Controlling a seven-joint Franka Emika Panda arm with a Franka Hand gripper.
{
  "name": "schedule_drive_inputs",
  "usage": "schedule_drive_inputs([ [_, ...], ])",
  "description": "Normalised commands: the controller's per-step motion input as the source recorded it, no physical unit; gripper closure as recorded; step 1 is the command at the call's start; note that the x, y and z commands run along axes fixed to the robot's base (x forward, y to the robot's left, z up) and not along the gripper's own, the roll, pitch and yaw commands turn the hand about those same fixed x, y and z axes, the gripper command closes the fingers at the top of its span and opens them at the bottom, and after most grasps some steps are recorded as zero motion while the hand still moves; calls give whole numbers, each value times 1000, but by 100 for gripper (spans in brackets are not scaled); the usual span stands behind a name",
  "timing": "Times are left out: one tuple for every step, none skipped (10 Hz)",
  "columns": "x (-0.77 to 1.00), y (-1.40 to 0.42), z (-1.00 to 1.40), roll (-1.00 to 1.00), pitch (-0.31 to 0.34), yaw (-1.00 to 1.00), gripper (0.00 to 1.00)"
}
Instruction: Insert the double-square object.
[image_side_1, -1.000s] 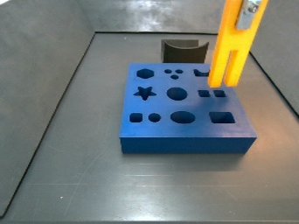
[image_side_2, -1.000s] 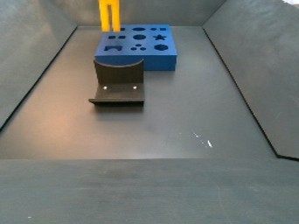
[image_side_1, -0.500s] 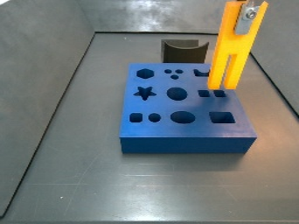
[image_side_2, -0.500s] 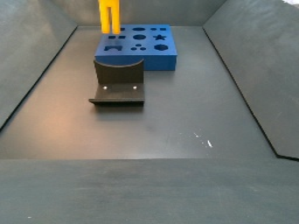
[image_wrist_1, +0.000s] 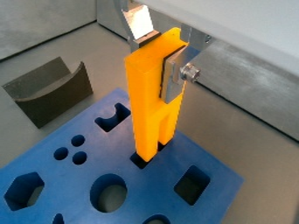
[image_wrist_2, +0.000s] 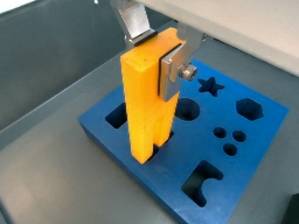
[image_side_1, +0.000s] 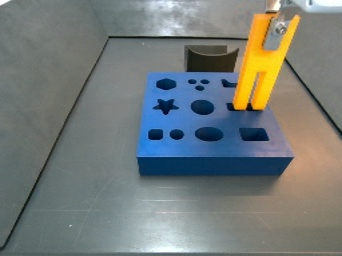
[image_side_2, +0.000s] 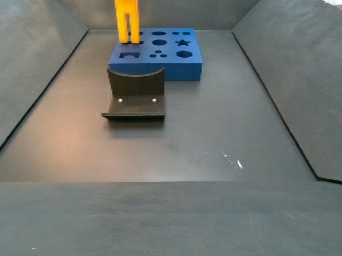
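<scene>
The double-square object (image_side_1: 258, 60) is a long yellow-orange bar held upright over the blue block (image_side_1: 187, 150). My gripper (image_wrist_1: 160, 52) is shut on the bar's upper end, one silver finger (image_wrist_1: 177, 72) on each flat side. It also shows in a wrist view (image_wrist_2: 158, 51) and at the upper edge of a side view (image_side_1: 274, 25). The bar's two prongs (image_wrist_1: 146, 156) reach the block's top at the twin square holes on its right side. How deep they sit I cannot tell. In a side view the bar (image_side_2: 124, 20) stands at the block's (image_side_2: 160, 62) far left corner.
The blue block has several other shaped holes: a star (image_side_1: 166, 105), a round hole (image_side_1: 202, 105) and a square hole (image_side_1: 253, 130). A dark grey fixture (image_side_2: 135, 97) with a curved cut stands on the floor beside the block (image_side_1: 207, 52). Grey walls enclose the floor.
The gripper has lowered the bar straight down. Its prongs hung a little above the block before and now meet the twin square holes.
</scene>
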Motion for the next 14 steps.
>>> schedule_drive_inputs([
  [-166,0,-34,-57,0,0,100],
  [-211,0,0,-77,0,0,100],
  [-220,0,0,-83,0,0,100],
  [-89,0,-29,-86,0,0,100],
  [0,0,-137,-96,-3,166,100],
  [0,0,-269,-69,-3,194,100],
  [0,0,-409,-109,-10,189,100],
  [0,0,-466,-134,-16,160,100],
  [0,0,-471,-86,-9,69,100],
  [0,0,-509,-67,0,11,100],
  [0,0,-546,-49,0,0,100],
  [0,0,-520,-17,0,0,100],
  [0,0,-429,0,0,0,100],
  [0,0,-129,0,0,0,100],
])
